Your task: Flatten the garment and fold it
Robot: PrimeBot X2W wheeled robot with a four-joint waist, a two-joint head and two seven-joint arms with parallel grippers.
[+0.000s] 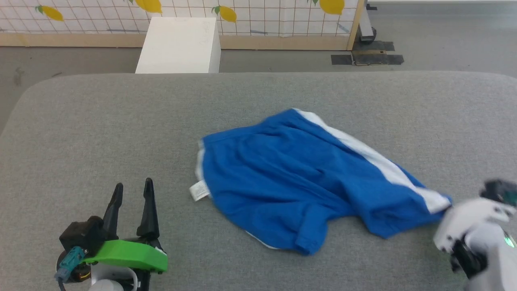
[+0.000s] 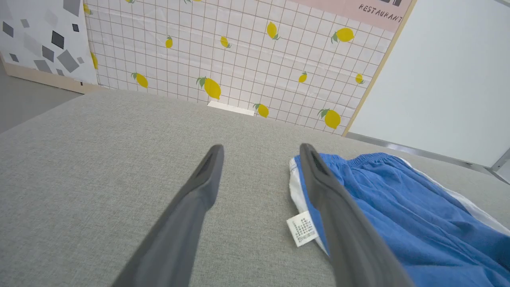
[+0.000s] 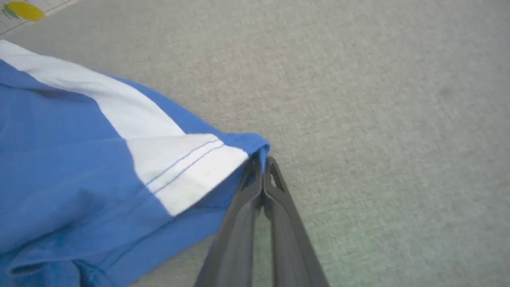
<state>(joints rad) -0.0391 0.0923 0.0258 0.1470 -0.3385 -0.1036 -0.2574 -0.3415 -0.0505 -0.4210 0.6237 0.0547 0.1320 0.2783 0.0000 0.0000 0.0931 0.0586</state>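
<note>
**Writing.** The pink sign [image 2: 358, 10] above the lemon-print wall panel [image 2: 239, 59] reads "RESTAURANT", ending just before the wooden post. The small white tag [image 2: 303, 228] at the waistband carries fine grey print, too small to read.

**Edges and open room.** The grey fabric-covered bench [image 1: 101, 121] has rounded far corners. Its far edge runs just in front of a white box [image 1: 179, 44] on the floor. Bare bench surface extends to the left of the garment, beyond it toward the far edge, and to the right of the right hand.

**Garment and hands.** The garment [image 1: 299, 178], blue shorts with a white side stripe, lies rumpled somewhat right of the bench's middle. Its waistband is turned left and the striped leg trails toward the near right. The right hand [image 3: 263, 159] has its two fingers pressed together on the blue corner of the leg hem, just beside the end of the white stripe. The left hand [image 1: 133, 184] sits at the near left with its fingers spread wide, gripping nothing. It lies apart from the garment, with the tag and waistband the parts closest to it.
</note>
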